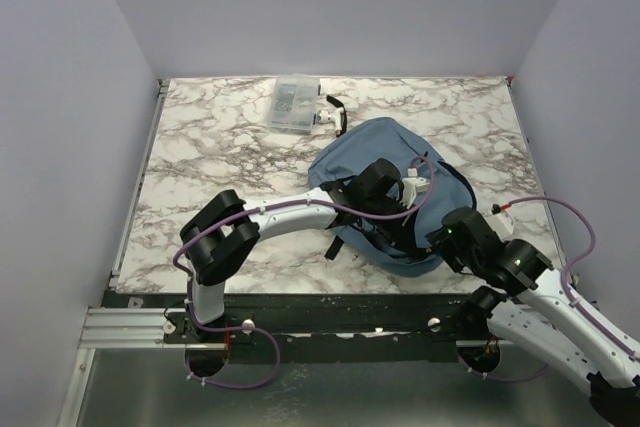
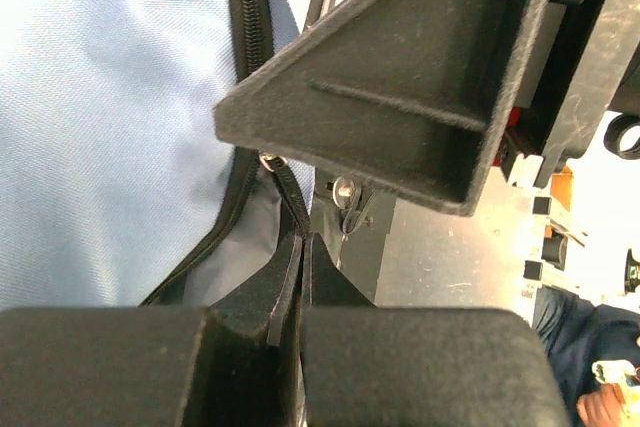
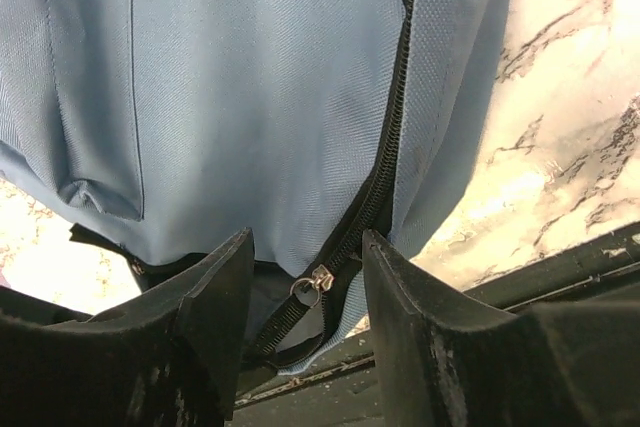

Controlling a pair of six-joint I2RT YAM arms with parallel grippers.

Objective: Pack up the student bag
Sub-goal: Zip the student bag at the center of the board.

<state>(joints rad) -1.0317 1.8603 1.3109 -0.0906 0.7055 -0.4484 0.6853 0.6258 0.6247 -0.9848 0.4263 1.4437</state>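
The left gripper (image 2: 300,247) has its two black fingers pressed together, and the black zip (image 2: 250,57) pull tab of a dusty-blue backpack (image 1: 370,152) runs into the seam between the tips, so it appears pinched there. The left arm reaches from its base at the near left across the table to the middle of the backpack.

The right gripper (image 3: 307,239) has its fingers standing apart. Between them hangs a small metal zip pull (image 3: 318,282), touching neither finger. This gripper is at the near right edge of the backpack, facing the blue cloth, with the zip running up and away from it.

The backpack lies flat on a white table (image 1: 220,147) with grey marble veins. It sits right of centre, its near edge close to the table's near edge, with black straps spilling out on its near left side.

At the far edge of the table, near the middle, lies a small clear plastic box (image 1: 295,105). Just to its right is a small black curved item (image 1: 337,114), lying between the box and the backpack's far edge; what it is cannot be told.
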